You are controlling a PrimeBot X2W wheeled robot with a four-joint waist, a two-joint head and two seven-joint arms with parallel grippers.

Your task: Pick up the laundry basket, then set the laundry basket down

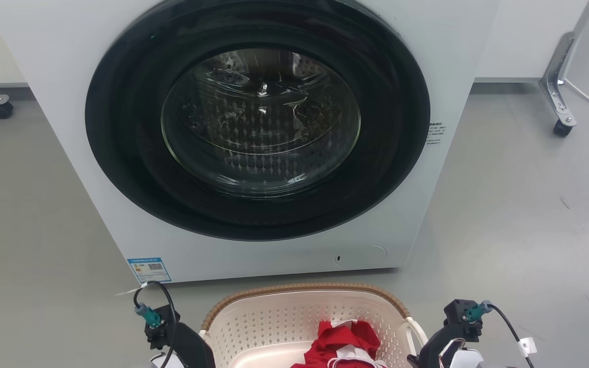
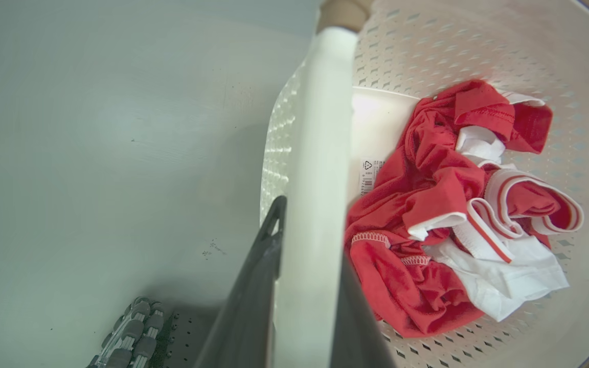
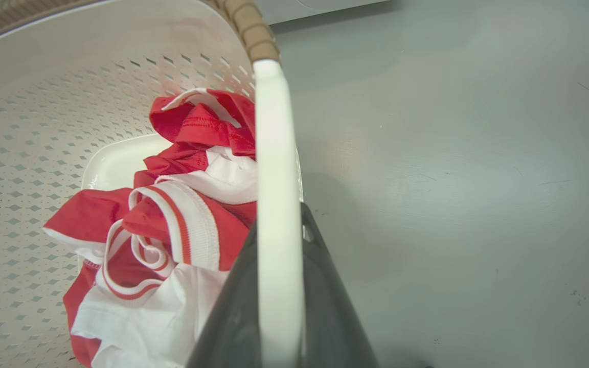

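Holding the laundry basket (image 1: 304, 289) by both sides, low down and just in front of the washer (image 1: 59, 153). Left gripper (image 2: 309, 240) squeezed tight on the left handle (image 2: 320, 128), one dark finger on each side of it. Right gripper (image 3: 280, 227) squeezed tight on the right handle (image 3: 273, 143) in the same way. Hard to tell whether up in the air or sitting on the floor (image 1: 529, 204). Move both arms together, same speed and same height, to stop any tipping. Go slow and level to hold the red and white clothes (image 2: 427, 204) inside. Stay clear of the washer. Put down flat, both ends at once, on bare floor. Grip hard until the very end, then let go.
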